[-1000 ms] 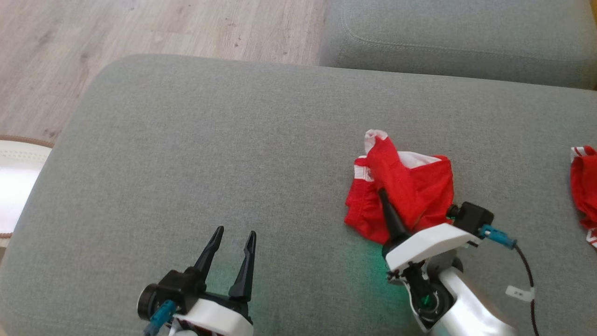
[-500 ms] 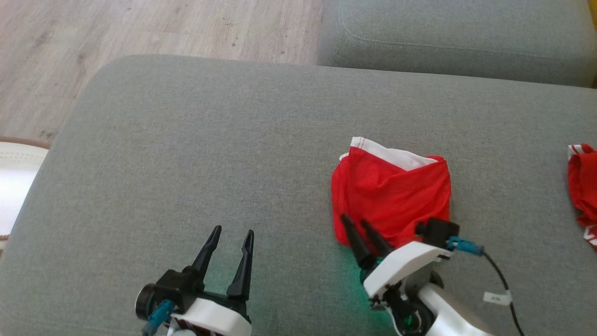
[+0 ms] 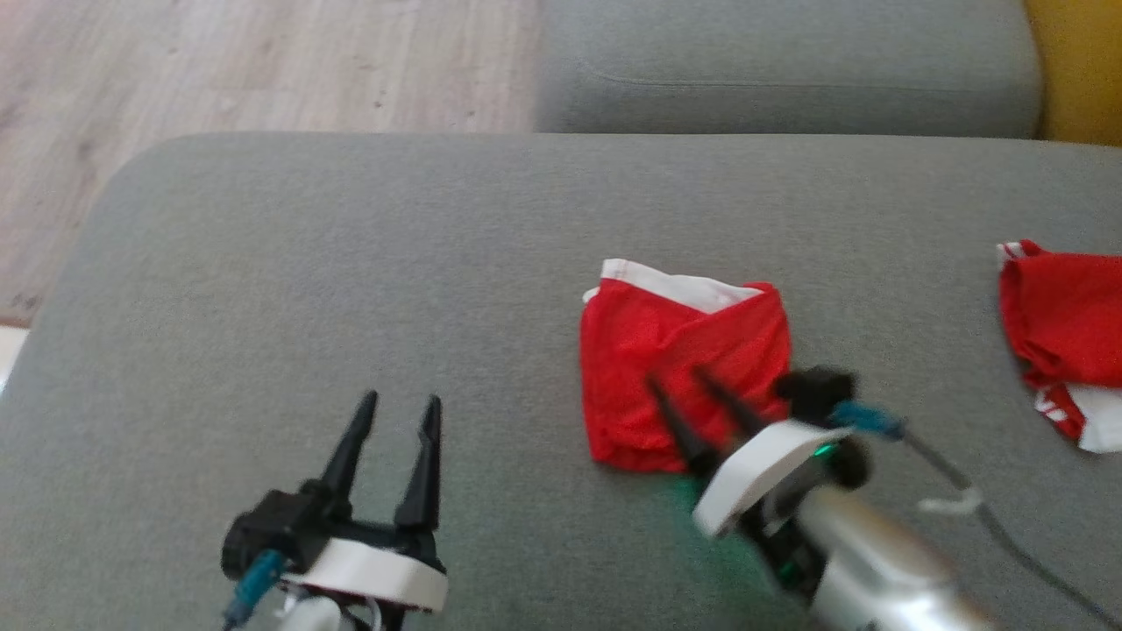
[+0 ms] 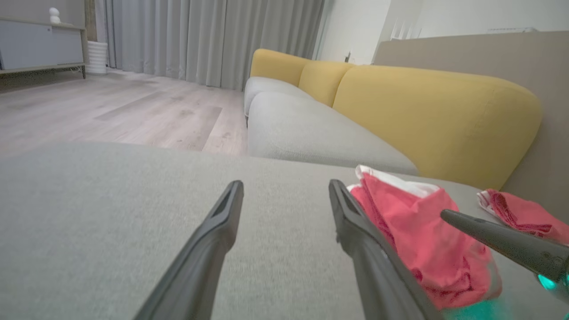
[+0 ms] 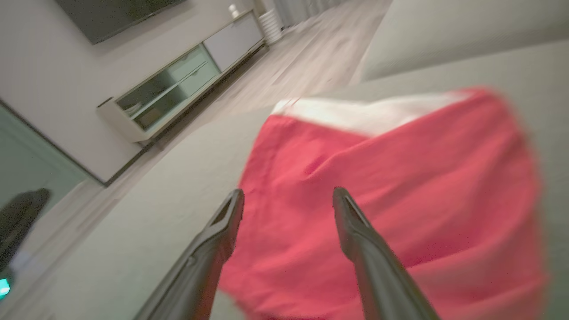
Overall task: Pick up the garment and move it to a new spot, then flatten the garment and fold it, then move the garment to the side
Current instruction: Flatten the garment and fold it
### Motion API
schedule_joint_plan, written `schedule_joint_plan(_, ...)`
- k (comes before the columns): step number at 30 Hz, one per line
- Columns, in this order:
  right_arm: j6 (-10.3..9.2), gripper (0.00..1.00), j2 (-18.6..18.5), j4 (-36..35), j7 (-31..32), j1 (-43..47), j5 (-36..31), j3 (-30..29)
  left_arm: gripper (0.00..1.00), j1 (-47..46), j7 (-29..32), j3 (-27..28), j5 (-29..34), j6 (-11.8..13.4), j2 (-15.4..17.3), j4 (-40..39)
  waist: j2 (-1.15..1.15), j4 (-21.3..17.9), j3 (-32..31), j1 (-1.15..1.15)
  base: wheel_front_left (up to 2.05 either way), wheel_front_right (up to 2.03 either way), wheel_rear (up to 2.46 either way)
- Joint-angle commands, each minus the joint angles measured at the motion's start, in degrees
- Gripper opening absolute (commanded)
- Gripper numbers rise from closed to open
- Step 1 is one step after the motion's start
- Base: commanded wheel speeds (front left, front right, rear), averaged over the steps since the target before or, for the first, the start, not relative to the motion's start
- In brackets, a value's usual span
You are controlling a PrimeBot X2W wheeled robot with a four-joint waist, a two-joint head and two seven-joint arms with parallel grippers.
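The garment (image 3: 679, 350), red with a white band along its far edge, lies folded into a rough square on the grey cushion (image 3: 351, 263). It also appears as the red garment (image 4: 418, 235) to the right of the left fingers and as the large red garment (image 5: 400, 191) in the right wrist view. My right gripper (image 3: 675, 379) hovers open over its near edge, nothing between the fingers. My left gripper (image 3: 399, 401) stands open and empty to the left, well apart from the cloth.
A second red and white cloth (image 3: 1061, 324) lies at the right edge of the cushion. Another grey cushion (image 3: 789, 79) sits beyond, with a yellow sofa back (image 4: 435, 115) behind it. Wooden floor (image 3: 219, 70) lies past the cushion's left and far edges.
My right gripper opened and let go of the garment, which dropped into a flatter folded square. The head camera has shifted, so the whole scene sits further left.
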Motion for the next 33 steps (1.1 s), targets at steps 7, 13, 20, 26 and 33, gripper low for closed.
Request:
schedule_joint_plan(7, 0.39, 1.00, -1.09, -4.72, -2.20, 0.19, -15.30, -19.26, 1.00, -0.20, -0.31, 4.36, 1.14, 1.00, 0.07, -5.59, 0.00, -4.52, -0.40, 0.00, 0.00, 0.00, 0.00)
schedule_joint_plan(13, 0.39, 1.00, 1.26, -16.31, -2.22, 10.63, -33.08, -36.38, 1.00, 0.40, -0.31, 5.05, 0.81, 0.83, 0.07, -6.31, 0.00, -6.73, -0.35, 0.00, 0.00, 0.00, 0.00)
schedule_joint_plan(20, 0.39, 1.00, 3.90, -22.82, -2.23, 18.89, -41.66, -44.80, 1.00, 1.37, -0.31, 4.27, -0.86, 0.62, 0.07, -5.74, 0.00, -7.30, -0.04, 0.00, 0.00, 0.00, 0.00)
schedule_joint_plan(26, 0.39, 1.00, 4.15, -23.65, -2.23, 20.43, -41.17, -44.33, 1.00, 2.03, -0.31, 3.49, -2.26, 0.64, 0.07, -5.83, 0.00, -6.73, 0.15, 0.00, 0.00, 0.00, 0.00)
schedule_joint_plan(33, 0.39, 1.00, 4.17, -23.89, -2.23, 20.60, -41.18, -43.23, 1.00, 1.77, -0.31, 4.63, -2.06, 0.74, 0.07, -6.85, 0.00, -5.40, 0.36, 0.00, 0.00, 0.00, 0.00)
